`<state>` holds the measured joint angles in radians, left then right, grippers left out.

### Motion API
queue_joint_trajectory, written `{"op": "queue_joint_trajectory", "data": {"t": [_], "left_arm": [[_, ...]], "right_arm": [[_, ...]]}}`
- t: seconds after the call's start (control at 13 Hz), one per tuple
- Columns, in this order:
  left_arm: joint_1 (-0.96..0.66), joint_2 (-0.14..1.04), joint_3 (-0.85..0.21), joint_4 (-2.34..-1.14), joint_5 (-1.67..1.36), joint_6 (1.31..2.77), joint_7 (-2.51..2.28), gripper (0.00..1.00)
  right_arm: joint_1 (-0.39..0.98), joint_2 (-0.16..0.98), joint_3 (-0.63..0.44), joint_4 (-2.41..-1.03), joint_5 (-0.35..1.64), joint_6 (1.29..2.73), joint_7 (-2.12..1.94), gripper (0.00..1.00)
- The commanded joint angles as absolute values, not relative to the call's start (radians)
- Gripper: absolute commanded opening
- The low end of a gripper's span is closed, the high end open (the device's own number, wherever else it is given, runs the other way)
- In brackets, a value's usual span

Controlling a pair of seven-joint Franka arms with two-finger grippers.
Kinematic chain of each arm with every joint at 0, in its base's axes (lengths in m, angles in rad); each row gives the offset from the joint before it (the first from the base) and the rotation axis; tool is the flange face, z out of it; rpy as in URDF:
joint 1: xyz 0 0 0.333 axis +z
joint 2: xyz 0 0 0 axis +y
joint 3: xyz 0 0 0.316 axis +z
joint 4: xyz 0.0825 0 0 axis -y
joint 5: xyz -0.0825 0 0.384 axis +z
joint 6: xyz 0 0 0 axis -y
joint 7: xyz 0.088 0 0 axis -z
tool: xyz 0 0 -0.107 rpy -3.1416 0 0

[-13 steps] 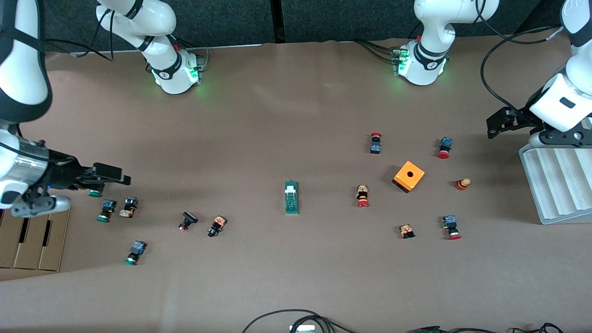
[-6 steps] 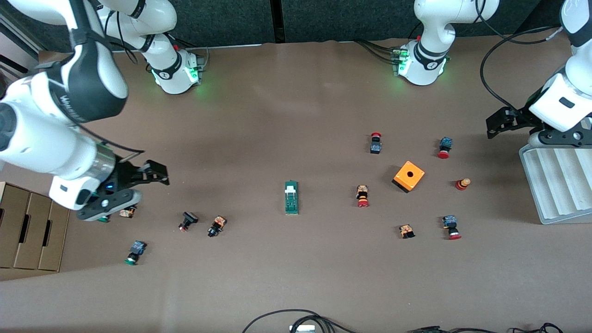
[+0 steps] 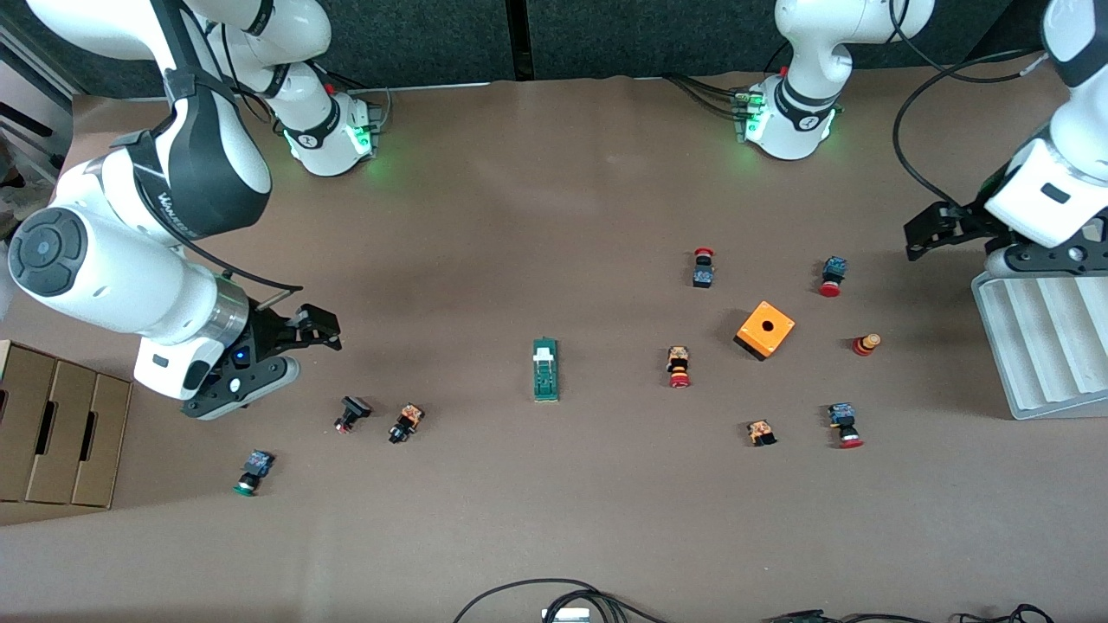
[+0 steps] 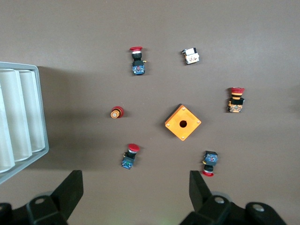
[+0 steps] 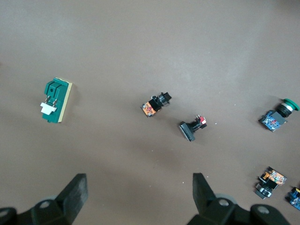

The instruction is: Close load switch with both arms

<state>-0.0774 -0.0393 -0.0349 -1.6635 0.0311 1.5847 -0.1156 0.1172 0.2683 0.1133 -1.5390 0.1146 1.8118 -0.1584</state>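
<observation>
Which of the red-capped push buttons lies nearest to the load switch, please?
The red-capped button between the load switch and the orange box.

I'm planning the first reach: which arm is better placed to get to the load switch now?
Probably the right. The right gripper, open, hangs over the table with the load switch in its wrist view. The left gripper, also open, sits by the white tray, with the orange box between.

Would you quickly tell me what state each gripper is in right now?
Left gripper: open, holding nothing, over the table beside the grey tray.
Right gripper: open, holding nothing, over the table near the scattered buttons.
</observation>
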Motion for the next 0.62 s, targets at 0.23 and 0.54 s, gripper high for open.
{"op": "queue_joint_trajectory", "data": {"t": [0.23,0.54], "left_arm": [[-0.084,-0.028,-0.158,-1.634,0.035,1.597,-0.323,1.00],[-0.084,-0.009,-0.273,-1.634,0.041,1.640,-0.492,1.00]], "right_arm": [[0.095,0.273,0.103,-1.529,0.101,1.827,-0.163,1.00],[-0.001,0.288,0.103,-1.529,0.097,1.825,-0.170,1.00]]}}
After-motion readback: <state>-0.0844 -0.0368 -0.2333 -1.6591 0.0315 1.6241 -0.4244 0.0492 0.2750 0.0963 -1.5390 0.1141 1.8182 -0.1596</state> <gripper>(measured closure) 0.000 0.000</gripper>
